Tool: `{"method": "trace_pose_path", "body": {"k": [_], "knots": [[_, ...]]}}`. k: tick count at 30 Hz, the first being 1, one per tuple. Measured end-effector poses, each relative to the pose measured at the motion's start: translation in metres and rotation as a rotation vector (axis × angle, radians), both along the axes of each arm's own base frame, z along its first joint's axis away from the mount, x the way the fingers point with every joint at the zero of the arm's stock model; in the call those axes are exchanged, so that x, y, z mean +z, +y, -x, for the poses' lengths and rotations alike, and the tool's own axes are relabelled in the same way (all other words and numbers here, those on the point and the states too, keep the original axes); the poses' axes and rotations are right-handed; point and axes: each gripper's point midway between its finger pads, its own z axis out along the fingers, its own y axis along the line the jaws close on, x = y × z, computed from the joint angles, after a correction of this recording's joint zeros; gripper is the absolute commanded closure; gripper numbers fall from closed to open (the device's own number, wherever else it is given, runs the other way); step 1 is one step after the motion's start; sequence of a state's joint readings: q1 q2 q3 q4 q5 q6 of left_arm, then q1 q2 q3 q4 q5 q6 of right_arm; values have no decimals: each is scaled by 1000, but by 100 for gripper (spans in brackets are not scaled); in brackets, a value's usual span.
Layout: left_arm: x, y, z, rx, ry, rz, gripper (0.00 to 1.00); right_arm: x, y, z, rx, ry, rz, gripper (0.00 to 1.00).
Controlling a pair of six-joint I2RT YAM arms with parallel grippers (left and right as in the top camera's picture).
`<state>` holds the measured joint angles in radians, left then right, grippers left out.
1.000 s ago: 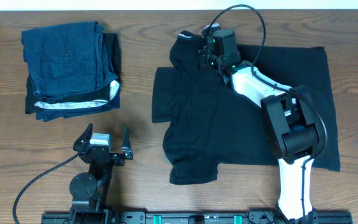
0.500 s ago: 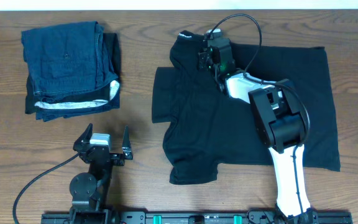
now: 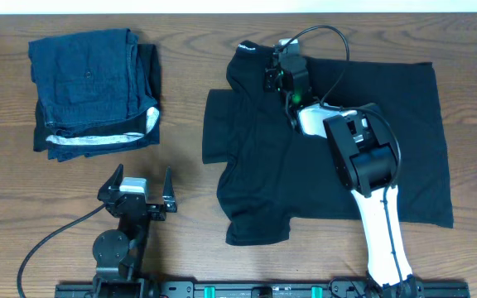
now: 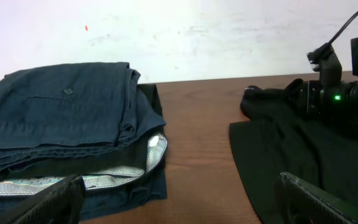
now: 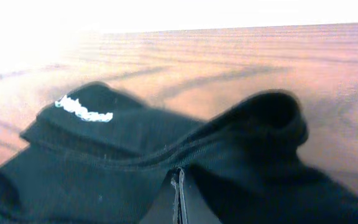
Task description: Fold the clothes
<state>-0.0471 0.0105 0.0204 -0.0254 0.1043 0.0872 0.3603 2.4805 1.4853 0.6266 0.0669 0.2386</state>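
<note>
Two end effectors, R (image 5: 179, 182) shut and empty; L (image 3: 142, 176) agape

Robotics lab bench, not a home. Evidence: left arm (image 3: 118, 244) + right arm (image 3: 383, 240) mounted on a black rail (image 3: 255, 290) w/ green clips at near edge. Loose cable (image 3: 56, 228) over the wood-grain surface (image 3: 189, 91). Bare white wall (image 4: 179, 37) on far side. Green LEDs (image 4: 337, 98) lit on right-arm hw. Only props: black T-shirt (image 3: 255, 165), folded dark blue stack (image 3: 89, 87) far left.
</note>
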Motion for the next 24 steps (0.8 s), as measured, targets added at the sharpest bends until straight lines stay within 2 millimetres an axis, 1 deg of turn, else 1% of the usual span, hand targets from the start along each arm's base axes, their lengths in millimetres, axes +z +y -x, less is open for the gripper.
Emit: {"method": "trace_pose_path", "body": {"k": [4,13,15,18,19,20,22,23,24], "knots": [[0,0,0,0,0,0,2,10,-7,-6,-40,-44,-2,99],[0,0,0,0,0,0,2,11,-30,-13,-102,-53,10,99],[0,0,0,0,0,0,2,8,-32,-14,-86,-40,22,99],[0,0,0,0,0,0,2,-10,-32,-12,-22,88,84,99],[0,0,0,0,0,0,2,-9,-31,-14,-5,137,102,99],[0,0,0,0,0,0,2,-1,-30,-18,8,161,112,99],[0,0,0,0,0,0,2,6,-29,-13,41,291,165,99],[0,0,0,0,0,0,2,15,-29,-12,55,340,190,99],[0,0,0,0,0,0,2,30,-28,-10,78,383,217,99]]}}
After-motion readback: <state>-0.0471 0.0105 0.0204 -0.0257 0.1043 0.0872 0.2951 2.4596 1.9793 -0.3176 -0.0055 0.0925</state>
